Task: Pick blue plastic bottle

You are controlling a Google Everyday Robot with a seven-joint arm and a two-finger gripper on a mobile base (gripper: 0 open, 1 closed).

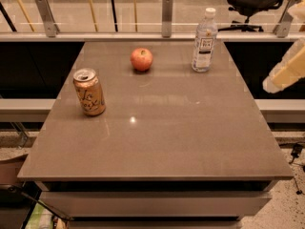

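The blue plastic bottle stands upright at the far right of the grey table. It is clear, with a white cap and a white label with dark print. My gripper shows as a cream-coloured part at the right edge of the view, beyond the table's right side. It is to the right of the bottle, nearer the camera, and well apart from it. It holds nothing that I can see.
An orange-tan drink can stands at the left of the table. A red apple lies at the back middle, left of the bottle. A glass railing with metal posts runs behind the table. An office chair stands beyond it.
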